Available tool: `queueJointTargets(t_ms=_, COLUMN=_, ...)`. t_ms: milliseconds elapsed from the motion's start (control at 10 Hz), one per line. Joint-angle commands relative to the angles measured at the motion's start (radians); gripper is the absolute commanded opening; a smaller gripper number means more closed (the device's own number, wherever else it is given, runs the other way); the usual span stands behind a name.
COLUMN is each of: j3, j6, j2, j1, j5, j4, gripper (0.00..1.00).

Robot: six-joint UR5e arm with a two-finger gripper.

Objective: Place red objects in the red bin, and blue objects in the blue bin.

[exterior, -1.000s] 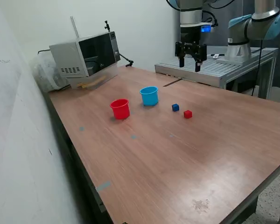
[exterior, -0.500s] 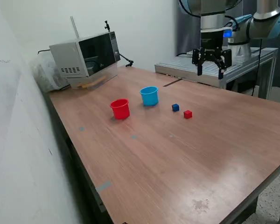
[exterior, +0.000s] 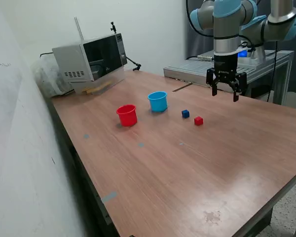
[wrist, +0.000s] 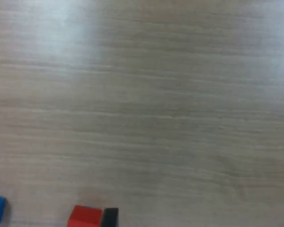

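Cubes first: only two show, a red cube (exterior: 198, 120) and a dark blue cube (exterior: 185, 113), lying near each other on the bare worktop (exterior: 187, 168), well apart from the cups. Beyond them, toward the exterior view's left, stand the red bin (exterior: 127, 115) and the blue bin (exterior: 158, 101), both upright. Farther back, the tool (exterior: 225, 91) hangs above the worktop with its fingers apart, holding nothing. The step in hand looks like the approach to a first pick. Next, the tool needs to centre over the red cube, lower, and close.
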Motion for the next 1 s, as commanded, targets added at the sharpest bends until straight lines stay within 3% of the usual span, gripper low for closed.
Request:
queueJointTargets(t_ms=0, j3=-0.034, j6=0.038, j2=0.052, j1=-0.005, j5=-0.001, j4=-0.006, gripper=1.00)
queueJointTargets(t_ms=900, j3=-0.143, j6=0.037, j2=0.184, j1=-0.138, j5=-0.004, j4=0.002, gripper=1.00)
